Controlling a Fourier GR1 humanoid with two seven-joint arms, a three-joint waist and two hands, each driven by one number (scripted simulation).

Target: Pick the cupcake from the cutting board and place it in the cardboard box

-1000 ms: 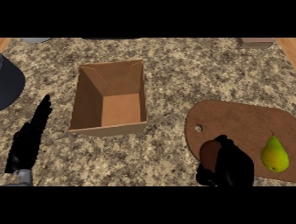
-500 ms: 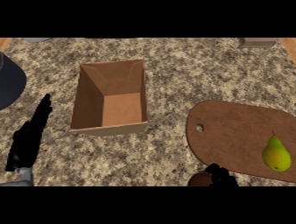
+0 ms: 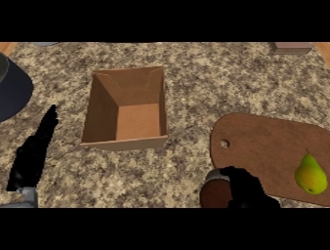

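A: Head view, only cam you've got. Your right hand (image 3: 246, 188) sits at bottom centre-right, fingers curled round the cupcake (image 3: 215, 191), which is off the cutting board (image 3: 269, 146) by its lower left edge. Cardboard box (image 3: 126, 111) is up and left of centre, open, nothing in it.

B: Risks from here?

A: Judging by the layout, you've got to carry up-left over the box's near wall. Come in too low and the cupcake or your knuckles could clip that rim and shove the box. Let go too early and it lands on the counter (image 3: 196, 73), not inside.

B: What can't you make out?

A: Cupcake is partly behind the fingers and cut by the frame bottom, so can't tell how it's seated. Left hand (image 3: 32, 154) rests at lower left, fingers straight, holding nothing. Pear (image 3: 311, 174) on the board's right; dark pot (image 3: 2, 88) cut off at upper left.
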